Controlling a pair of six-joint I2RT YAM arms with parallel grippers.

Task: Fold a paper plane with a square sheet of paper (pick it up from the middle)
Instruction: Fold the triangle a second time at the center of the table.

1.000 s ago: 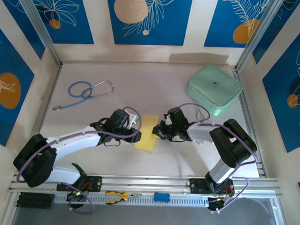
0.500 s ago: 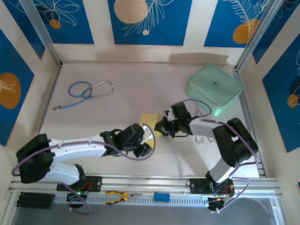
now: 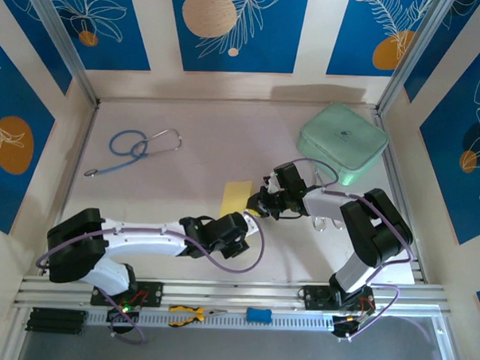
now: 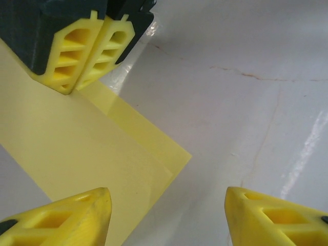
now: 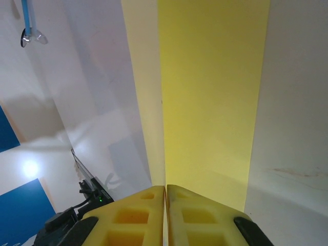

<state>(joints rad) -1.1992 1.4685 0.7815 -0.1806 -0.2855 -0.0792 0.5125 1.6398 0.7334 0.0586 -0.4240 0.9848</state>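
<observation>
case [image 3: 342, 142]: mint-green, rounded, lying flat at the tabletop's [image 3: 186, 138] far right corner | stethoscope [image 3: 134, 150]: blue tubing, looped, near far left corner | pliers [image 3: 188, 313]: yellow handles, on rail [image 3: 298, 320] below near edge | small blue block [image 3: 258, 315]: same rail, right of pliers

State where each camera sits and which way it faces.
Top external: high behind the bases, looking down on the table, both arms and the yellow sheet.
Left wrist: low over the table, facing the sheet; own open left pincer at bottom.
Right wrist: looking down its shut right pincer along the sheet.
Shared: both wrist views show the sheet.
</observation>
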